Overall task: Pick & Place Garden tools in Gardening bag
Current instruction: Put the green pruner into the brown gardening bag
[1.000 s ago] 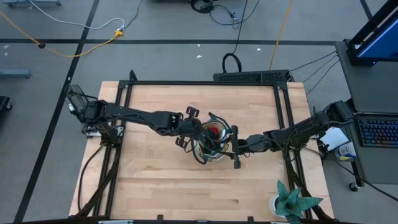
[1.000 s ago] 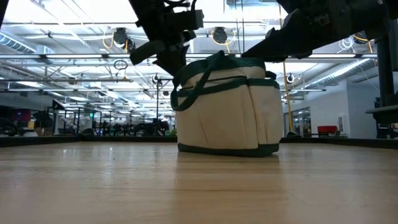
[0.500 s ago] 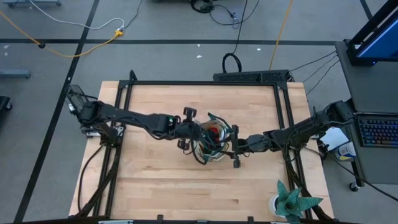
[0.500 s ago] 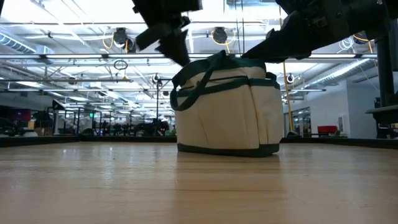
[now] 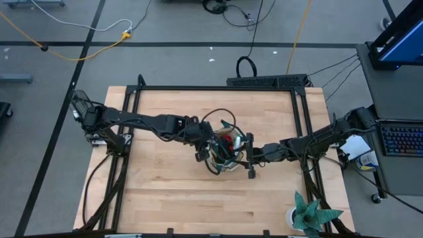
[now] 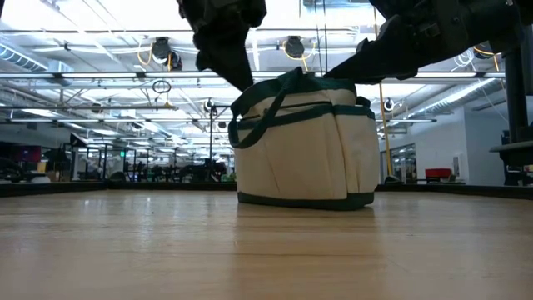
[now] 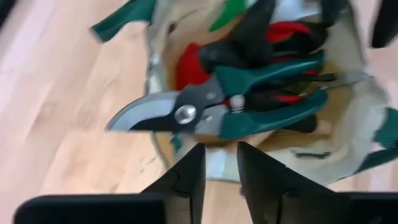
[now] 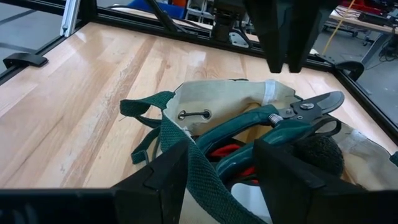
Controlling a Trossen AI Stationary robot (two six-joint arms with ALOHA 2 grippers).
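The tan gardening bag [image 5: 223,153] with green trim stands upright near the table's middle, its base on the wood [image 6: 304,142]. Green-handled pruning shears [image 7: 217,106] lie across its open top on a red glove [image 7: 186,65], blades poking out over the rim. My left gripper [image 7: 221,149] hovers just above the bag's left rim, fingers pointing down, partly open and empty; it also shows in the right wrist view [image 8: 286,62]. My right gripper [image 5: 244,157] is at the bag's right rim, open around a green loop handle. My right gripper has the bag's green webbing handle [image 8: 196,165] between its two fingers, close to the bag's right rim. The fingers come nearly level from the table's right side. The bag stays upright with its base on the table, and the handle runs slack toward the rim.
A spiky green plant in a white pot [image 5: 309,215] stands at the table's near right corner. A black frame [image 5: 218,88] runs around the tabletop. Bare wood lies left, near and far of the bag.
My left gripper has turned about its wrist above the bag's left rim and risen a little, staying empty. The bag, the shears and my right gripper have kept still.
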